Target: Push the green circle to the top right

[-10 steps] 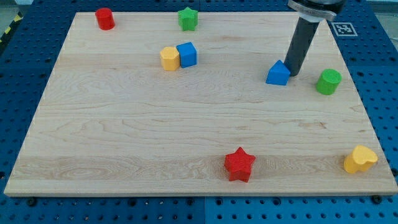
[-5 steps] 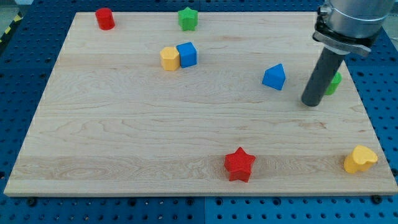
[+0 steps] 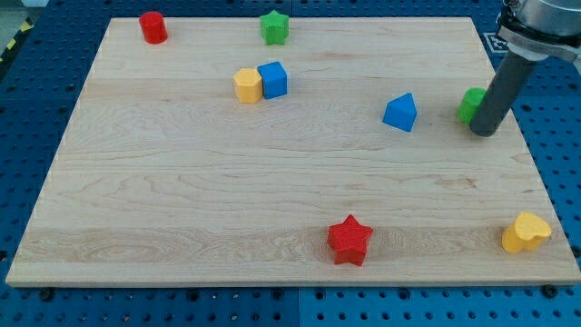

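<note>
The green circle (image 3: 470, 104) sits near the board's right edge, above mid-height, partly hidden behind my rod. My tip (image 3: 484, 133) rests on the board just below and right of the green circle, touching or nearly touching it. The blue triangle-like block (image 3: 400, 113) lies to the left of the green circle, apart from it.
A red cylinder (image 3: 152, 26) and a green star (image 3: 274, 26) sit near the top edge. A yellow block (image 3: 246, 85) touches a blue cube (image 3: 272, 79). A red star (image 3: 349, 240) is at the bottom, a yellow heart (image 3: 526, 232) at the bottom right. The wooden board (image 3: 182, 182) lies on a blue pegboard.
My tip left the blue triangle, swung down and right, then moved to the lower right of the green circle. The green circle has shifted slightly up and left.
</note>
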You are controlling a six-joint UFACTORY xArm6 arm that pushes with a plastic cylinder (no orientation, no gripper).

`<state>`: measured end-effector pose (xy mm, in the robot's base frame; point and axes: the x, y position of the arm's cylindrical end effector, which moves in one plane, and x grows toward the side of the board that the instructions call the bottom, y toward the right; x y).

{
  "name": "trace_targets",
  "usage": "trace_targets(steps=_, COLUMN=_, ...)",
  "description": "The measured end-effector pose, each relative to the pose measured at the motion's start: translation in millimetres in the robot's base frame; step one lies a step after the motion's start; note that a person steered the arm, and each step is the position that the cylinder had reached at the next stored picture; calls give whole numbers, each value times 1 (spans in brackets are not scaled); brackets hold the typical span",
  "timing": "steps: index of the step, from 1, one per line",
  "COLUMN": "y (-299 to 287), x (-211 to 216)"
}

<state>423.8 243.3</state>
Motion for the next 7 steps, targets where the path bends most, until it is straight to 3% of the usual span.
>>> trace_targets(steps=7, y=-2, x=-133)
